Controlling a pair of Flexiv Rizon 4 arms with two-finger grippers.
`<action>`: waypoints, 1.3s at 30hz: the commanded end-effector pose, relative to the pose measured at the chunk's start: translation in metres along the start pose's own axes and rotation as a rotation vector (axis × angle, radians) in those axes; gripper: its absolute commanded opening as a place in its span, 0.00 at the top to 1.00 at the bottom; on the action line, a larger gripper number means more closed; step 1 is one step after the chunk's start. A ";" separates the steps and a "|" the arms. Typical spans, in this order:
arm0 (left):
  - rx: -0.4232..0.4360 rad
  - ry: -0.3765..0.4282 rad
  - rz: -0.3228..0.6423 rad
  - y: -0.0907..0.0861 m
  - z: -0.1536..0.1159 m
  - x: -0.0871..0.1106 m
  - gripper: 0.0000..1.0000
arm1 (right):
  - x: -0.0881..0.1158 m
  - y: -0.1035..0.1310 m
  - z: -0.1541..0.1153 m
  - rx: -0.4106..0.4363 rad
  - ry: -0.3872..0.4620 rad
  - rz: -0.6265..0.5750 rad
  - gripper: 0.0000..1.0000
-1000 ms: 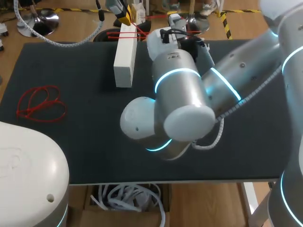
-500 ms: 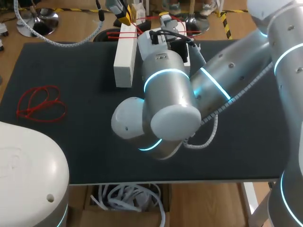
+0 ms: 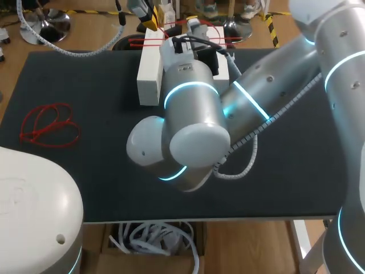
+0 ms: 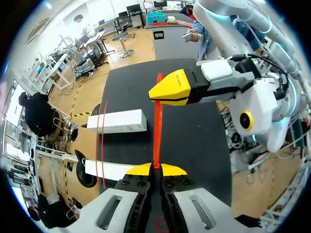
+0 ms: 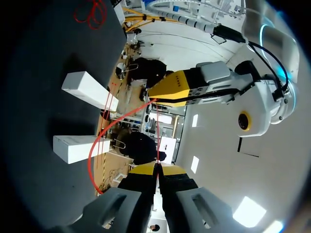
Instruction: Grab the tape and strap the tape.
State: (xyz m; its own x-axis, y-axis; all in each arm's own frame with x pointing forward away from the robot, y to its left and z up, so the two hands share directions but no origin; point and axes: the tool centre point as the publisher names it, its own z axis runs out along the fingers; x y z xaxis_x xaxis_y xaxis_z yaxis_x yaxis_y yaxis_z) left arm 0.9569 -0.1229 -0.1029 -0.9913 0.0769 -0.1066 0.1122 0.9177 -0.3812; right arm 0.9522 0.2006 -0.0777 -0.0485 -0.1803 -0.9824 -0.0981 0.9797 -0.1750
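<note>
Two grippers stood roughly at right angles to each other, tips apart, above the far edge of the table at this moment of the strapping job. My left gripper had its jaws pressed together on one end of the red tape. My right gripper was likewise clamped on the tape, a short way along it. Between them the tape ran as a thin, straight, taut red strand. In the right wrist view it swept on in a loose curve toward two white blocks. These lay side by side near that edge, apart from each other, with red strands crossing both. By my reading the grab was done and the tape was laid across the blocks, though I could not tell whether it ran fully round them. What remained, I judged, was to pull it snug and fasten the ends, and no knot or fastening showed in any view. The tape looked narrow, limp where slack, and easy to lose from a pinch. A spare tangle of red loops lay well apart, near the table's left side.
</note>
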 end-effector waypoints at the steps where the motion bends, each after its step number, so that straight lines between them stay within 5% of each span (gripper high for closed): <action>1: -0.004 0.001 -0.001 0.000 -0.001 0.000 1.00 | -0.002 0.005 0.000 0.008 0.007 -0.002 1.00; 39: -0.004 0.001 -0.001 0.000 -0.001 0.000 1.00 | -0.003 0.031 0.003 0.000 0.021 -0.031 1.00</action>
State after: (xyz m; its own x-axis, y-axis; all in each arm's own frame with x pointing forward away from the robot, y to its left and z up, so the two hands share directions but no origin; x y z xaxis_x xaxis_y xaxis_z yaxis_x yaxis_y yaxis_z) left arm 0.9569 -0.1228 -0.1030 -0.9913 0.0769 -0.1066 0.1121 0.9177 -0.3810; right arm 0.9536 0.2273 -0.0819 -0.0614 -0.2077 -0.9763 -0.1065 0.9739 -0.2005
